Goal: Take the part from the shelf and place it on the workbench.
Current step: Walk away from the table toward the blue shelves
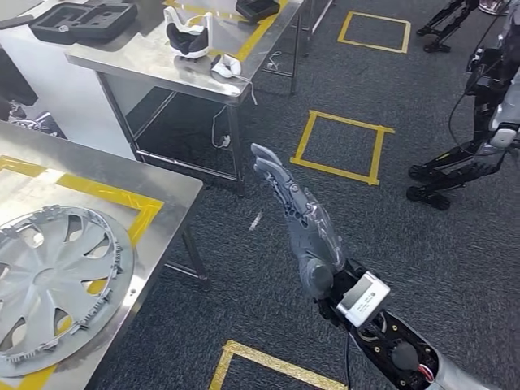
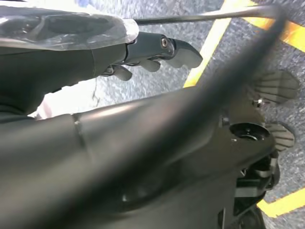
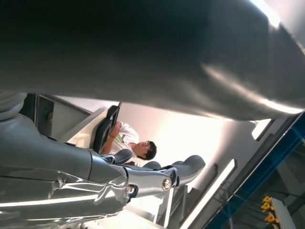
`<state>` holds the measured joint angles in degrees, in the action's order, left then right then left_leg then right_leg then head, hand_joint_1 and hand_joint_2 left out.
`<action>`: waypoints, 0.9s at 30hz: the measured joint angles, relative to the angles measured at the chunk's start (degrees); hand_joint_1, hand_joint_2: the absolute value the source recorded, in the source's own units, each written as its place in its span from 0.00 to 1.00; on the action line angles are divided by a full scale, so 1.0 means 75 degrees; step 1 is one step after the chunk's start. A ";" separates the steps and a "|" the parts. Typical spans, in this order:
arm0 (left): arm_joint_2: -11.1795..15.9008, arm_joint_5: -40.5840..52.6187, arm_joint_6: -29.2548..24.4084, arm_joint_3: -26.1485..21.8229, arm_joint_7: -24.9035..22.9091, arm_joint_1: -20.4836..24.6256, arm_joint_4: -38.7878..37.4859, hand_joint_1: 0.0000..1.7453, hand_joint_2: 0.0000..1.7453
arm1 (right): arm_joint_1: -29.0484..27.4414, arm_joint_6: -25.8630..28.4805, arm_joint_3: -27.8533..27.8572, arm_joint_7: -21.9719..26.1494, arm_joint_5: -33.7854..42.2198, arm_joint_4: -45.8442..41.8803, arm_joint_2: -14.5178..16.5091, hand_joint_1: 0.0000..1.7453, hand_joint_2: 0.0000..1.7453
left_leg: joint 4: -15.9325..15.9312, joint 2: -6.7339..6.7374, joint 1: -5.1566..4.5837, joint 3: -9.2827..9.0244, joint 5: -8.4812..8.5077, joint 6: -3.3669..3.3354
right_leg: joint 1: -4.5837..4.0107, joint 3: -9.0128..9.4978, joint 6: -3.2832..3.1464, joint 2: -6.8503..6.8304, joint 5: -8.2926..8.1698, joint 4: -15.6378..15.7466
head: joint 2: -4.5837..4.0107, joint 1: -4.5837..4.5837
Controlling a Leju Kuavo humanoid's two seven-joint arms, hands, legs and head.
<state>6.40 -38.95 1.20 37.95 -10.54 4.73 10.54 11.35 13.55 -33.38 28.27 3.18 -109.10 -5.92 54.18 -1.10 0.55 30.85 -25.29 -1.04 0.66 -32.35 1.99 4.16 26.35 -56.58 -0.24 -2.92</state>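
Observation:
The part, a silver wheel cover [image 1: 49, 276], lies flat on the steel workbench [image 1: 166, 183] at the left, across the right side of a yellow tape outline. To the right of the bench my right hand [image 1: 301, 219] is stretched out above the carpet, fingers straight and apart, holding nothing. The right wrist view shows the same hand [image 3: 144, 181] with its fingers extended and empty. In the left wrist view my left hand [image 2: 144, 52] hangs over the grey floor, fingers straight, nothing in it.
A second steel table [image 1: 153, 57] stands behind with black foam cases, a white and black headset [image 1: 187, 32] and small controllers. Yellow tape squares [image 1: 341, 146] mark the carpet. Another robot's legs [image 1: 484, 97] stand at far right. A person [image 3: 133, 143] sits in the background.

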 joint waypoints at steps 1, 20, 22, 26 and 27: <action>-0.0001 -0.0001 0.0000 0.0024 -0.0004 -0.0002 0.0000 0.00 0.00 | 0.0003 -0.0001 0.0000 0.0000 -0.0001 -0.0001 0.0000 0.00 0.00 | -0.0020 0.0085 0.0005 -0.0010 0.0007 -0.0034 | -0.0003 -0.0169 0.0030 -0.0195 0.0218 -0.0371 | 0.0000 -0.0036; -0.0004 -0.0063 -0.0026 0.0182 -0.0037 -0.0019 0.0000 0.00 0.00 | 0.0002 -0.0026 -0.0030 -0.0058 -0.0045 -0.0056 0.0000 0.00 0.00 | 0.2394 0.0196 -0.0047 0.1017 -0.1219 0.0271 | -0.0037 0.0239 -0.0315 -0.0394 -0.0178 0.0319 | 0.0000 0.0016; -0.0002 -0.0063 -0.0042 0.0203 -0.0039 -0.0035 0.0000 0.00 0.00 | -0.0005 -0.0025 -0.0031 -0.0060 -0.0045 -0.0056 0.0000 0.00 0.00 | 0.1969 0.0167 -0.0044 0.0854 -0.0807 0.0246 | -0.0037 0.0257 -0.0315 -0.0203 -0.0181 0.0315 | 0.0000 0.0031; 0.0018 -0.0084 -0.0075 0.0232 -0.0039 -0.0020 0.0000 0.00 0.00 | -0.0004 -0.0023 -0.0032 -0.0064 -0.0045 -0.0061 0.0000 0.00 0.00 | 0.0151 -0.0284 -0.0017 0.0039 -0.0031 0.0151 | -0.0054 0.0219 -0.0232 0.0112 -0.0173 0.0266 | 0.0000 0.0057; 0.0020 -0.0091 -0.0077 0.0235 -0.0039 -0.0014 0.0000 0.00 0.00 | -0.0006 -0.0021 -0.0031 -0.0065 -0.0045 -0.0063 0.0000 0.00 0.00 | 0.0078 -0.0293 -0.0023 0.0014 -0.0044 0.0132 | -0.0048 0.0194 -0.0191 0.0180 -0.0179 0.0261 | 0.0000 0.0054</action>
<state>6.55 -39.64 0.62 39.71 -10.84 4.62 10.54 11.30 13.39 -33.61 27.79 2.84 -109.57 -5.92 54.76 -3.29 0.37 30.96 -25.62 -0.05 0.30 -30.89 0.56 5.51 25.00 -54.62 -0.24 -2.51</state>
